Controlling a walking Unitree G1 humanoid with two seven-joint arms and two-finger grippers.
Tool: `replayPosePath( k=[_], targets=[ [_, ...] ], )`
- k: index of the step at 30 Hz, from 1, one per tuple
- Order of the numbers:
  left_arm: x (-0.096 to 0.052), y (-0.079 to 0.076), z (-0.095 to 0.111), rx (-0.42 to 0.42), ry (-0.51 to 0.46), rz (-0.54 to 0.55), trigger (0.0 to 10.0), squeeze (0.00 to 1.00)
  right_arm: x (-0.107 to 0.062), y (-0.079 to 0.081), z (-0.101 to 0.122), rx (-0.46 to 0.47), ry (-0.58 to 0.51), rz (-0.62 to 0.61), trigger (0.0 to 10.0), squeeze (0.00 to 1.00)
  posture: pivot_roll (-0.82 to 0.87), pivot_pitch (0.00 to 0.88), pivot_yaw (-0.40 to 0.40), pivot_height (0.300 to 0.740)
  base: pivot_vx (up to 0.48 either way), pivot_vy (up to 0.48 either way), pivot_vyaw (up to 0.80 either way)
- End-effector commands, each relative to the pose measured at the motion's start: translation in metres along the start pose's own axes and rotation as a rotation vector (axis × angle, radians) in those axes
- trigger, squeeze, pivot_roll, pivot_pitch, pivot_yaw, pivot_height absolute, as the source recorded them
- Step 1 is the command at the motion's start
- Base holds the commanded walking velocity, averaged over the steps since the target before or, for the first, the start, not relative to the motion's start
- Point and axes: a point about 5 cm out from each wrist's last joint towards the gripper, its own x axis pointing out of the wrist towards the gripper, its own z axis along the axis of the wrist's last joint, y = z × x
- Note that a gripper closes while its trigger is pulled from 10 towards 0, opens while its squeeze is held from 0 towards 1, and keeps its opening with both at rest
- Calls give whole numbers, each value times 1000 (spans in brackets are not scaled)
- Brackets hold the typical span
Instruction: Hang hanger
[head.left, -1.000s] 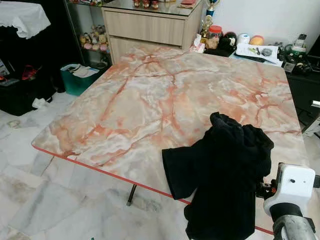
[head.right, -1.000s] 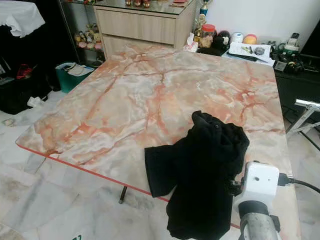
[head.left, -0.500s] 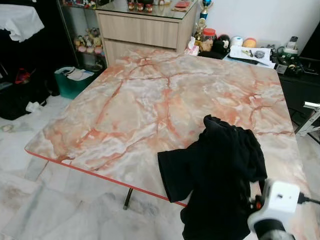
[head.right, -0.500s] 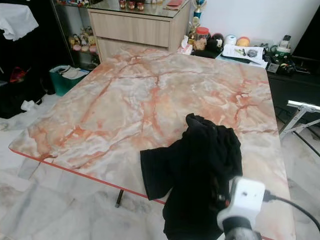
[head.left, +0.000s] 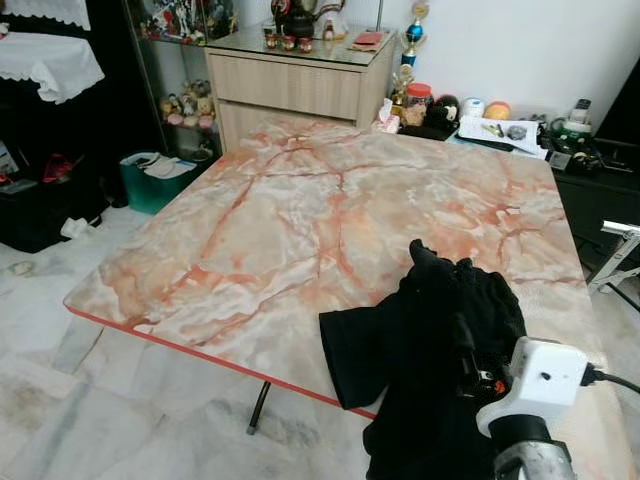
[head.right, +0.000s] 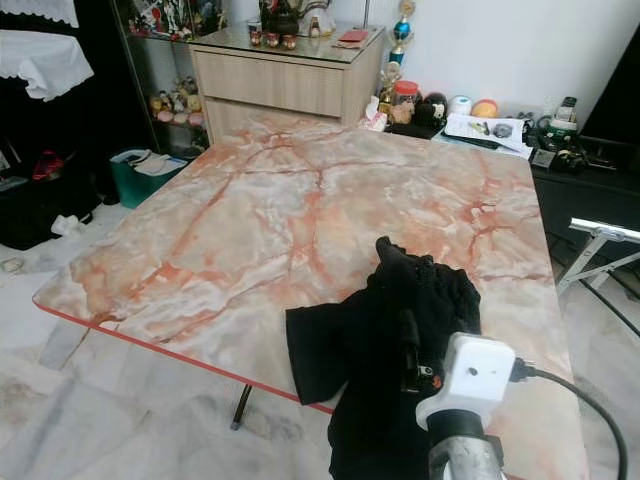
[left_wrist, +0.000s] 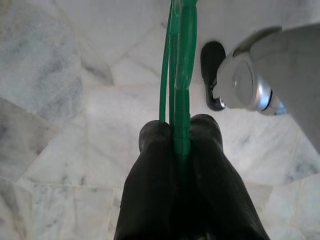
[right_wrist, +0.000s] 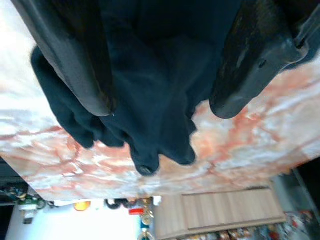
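Hanger (left_wrist: 179, 75): thin green plastic, clamped between the left gripper (left_wrist: 180, 131) fingers, extending beyond the fingertips above the marble floor (left_wrist: 60, 100). Black garment (head.left: 430, 350): crumpled, draped over the near table (head.left: 280, 220) edge, bunched between the right gripper (right_wrist: 165, 107) fingers, which stand wide around it.

Table (head.left: 300, 210): glossy marble-look top, pink-orange veins, red edge strip. Garment (head.left: 430, 350): matt black cloth, soft, rumpled. Hanger (left_wrist: 179, 75): smooth green plastic, slight sheen. Left gripper (left_wrist: 180, 137) fingers: matt black. Floor (left_wrist: 75, 100): polished grey-white marble tile. Cabinet (head.left: 300, 85): matt light wood grain, glass top. Right wrist housing: smooth white plastic.
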Motion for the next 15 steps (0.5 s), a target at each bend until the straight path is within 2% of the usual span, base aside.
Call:
replayPosePath(
  k=[1,3,10,11,12,15],
  targets=[
    [0,-2,-1,-8,-1,12,10000,0,2,0,2,-2,-24,-7,10000,0,12,0,-21,740,0,0,0],
    [0,-2,-1,-33,-6,21,10000,0,3,0,1,-15,-29,0,10000,0,13,0,-23,740,0,0,0],
    [1,-4,2,-14,-11,20,10000,0,12,-6,0,-42,-60,-49,10000,0,10,0,-17,740,0,0,0],
    [3,-9,8,-6,-28,10,10000,0,13,-7,0,-41,-65,-63,10000,0,8,0,-15,740,0,0,0],
    [6,-25,26,5,-81,-21,10000,0,15,-9,-3,-42,-62,-77,10000,0,6,0,-10,740,0,0,0],
    [8,-34,38,18,-112,-34,10000,0,15,-11,-6,-40,-60,-98,10000,0,4,0,-7,740,0,0,0]
  ],
)
